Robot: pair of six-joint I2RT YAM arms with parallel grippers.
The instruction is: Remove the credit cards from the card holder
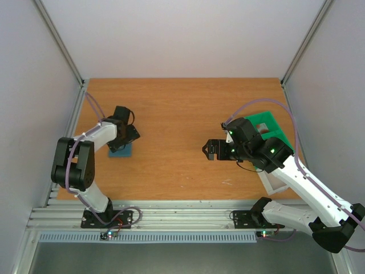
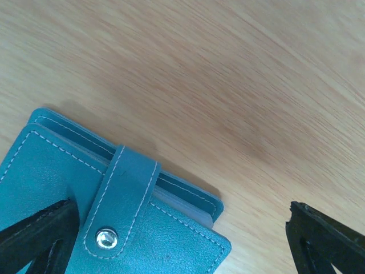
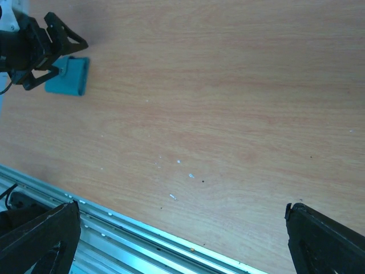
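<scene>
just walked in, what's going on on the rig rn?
The left gripper is open right over the card holder, which lies closed on the table with its snap strap fastened. No cards are out yet, and I can't tell whether a finger touches the holder. The right gripper hangs open over bare wood, holding nothing, near the green bin.

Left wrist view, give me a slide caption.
Open left gripper above the snap-closed teal card holder on the wooden table.
</scene>
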